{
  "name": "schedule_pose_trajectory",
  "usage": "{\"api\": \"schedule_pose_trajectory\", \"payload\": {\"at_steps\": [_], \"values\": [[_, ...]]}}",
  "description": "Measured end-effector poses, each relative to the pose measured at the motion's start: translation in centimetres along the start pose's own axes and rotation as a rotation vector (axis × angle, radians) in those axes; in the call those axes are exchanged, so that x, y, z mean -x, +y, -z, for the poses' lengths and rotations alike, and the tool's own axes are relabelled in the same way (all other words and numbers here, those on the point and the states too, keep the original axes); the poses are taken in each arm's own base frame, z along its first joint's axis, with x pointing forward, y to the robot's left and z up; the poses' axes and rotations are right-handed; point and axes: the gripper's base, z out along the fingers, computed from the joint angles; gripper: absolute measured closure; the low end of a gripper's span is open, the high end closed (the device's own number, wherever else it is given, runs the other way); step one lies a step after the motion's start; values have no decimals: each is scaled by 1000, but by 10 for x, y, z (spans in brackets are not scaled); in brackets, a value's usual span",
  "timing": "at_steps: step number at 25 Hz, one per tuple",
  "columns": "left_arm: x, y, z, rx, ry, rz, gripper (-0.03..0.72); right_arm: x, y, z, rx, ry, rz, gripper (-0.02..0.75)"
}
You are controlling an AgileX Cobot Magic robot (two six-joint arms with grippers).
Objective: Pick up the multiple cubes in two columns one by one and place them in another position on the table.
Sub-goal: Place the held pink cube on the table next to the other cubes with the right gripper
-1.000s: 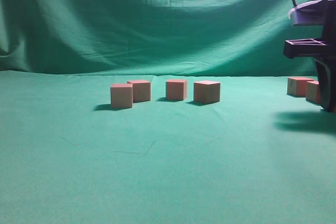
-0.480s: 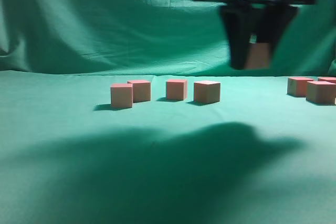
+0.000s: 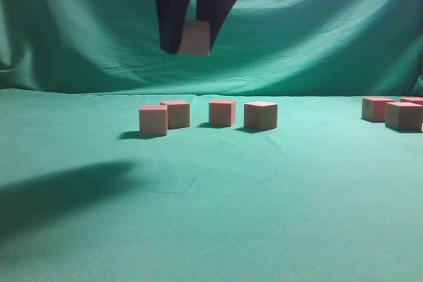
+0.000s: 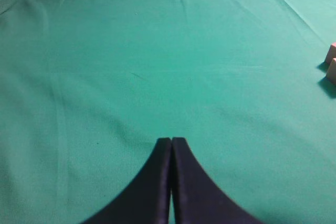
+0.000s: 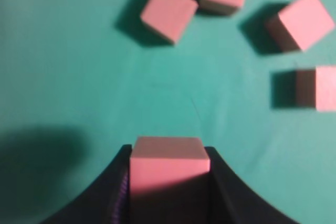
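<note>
My right gripper (image 3: 192,43) hangs high over the table (image 3: 218,222), shut on one salmon cube (image 3: 196,37) that sits squarely between its dark fingers (image 5: 113,182). Below it, several cubes stand in a loose row; the nearest is the left one (image 3: 153,121) and the rightmost is tan-sided (image 3: 260,115). The right wrist view looks down on the held cube (image 5: 169,163) and that group, with one cube (image 5: 168,10) at the top centre. My left gripper (image 4: 171,141) is shut and empty over bare cloth.
More cubes (image 3: 403,115) sit together at the far right of the table. Two cube corners (image 4: 331,61) show at the right edge of the left wrist view. A draped green backdrop (image 3: 79,31) rises behind the table. The arm's shadow (image 3: 59,193) lies front left.
The right gripper has risen from the cluster at the far right and carried a cube leftward, from the right edge to above the left group. Its shadow has slid left too.
</note>
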Motion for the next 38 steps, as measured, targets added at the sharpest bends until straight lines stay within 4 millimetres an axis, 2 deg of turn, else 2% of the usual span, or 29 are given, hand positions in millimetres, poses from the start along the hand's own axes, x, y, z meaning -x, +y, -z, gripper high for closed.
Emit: {"api": "schedule_pose_trajectory", "payload": {"at_steps": [7, 12, 20, 38], "values": [[0, 0, 0, 0, 0, 0, 688, 27, 4, -37, -6, 67, -48, 475], [0, 0, 0, 0, 0, 0, 688, 27, 5, -59, -11, 110, -53, 475], [0, 0, 0, 0, 0, 0, 688, 25, 6, -77, -13, 143, -28, 475], [0, 0, 0, 0, 0, 0, 688, 29, 11, -80, -3, 105, 7, 475]]}}
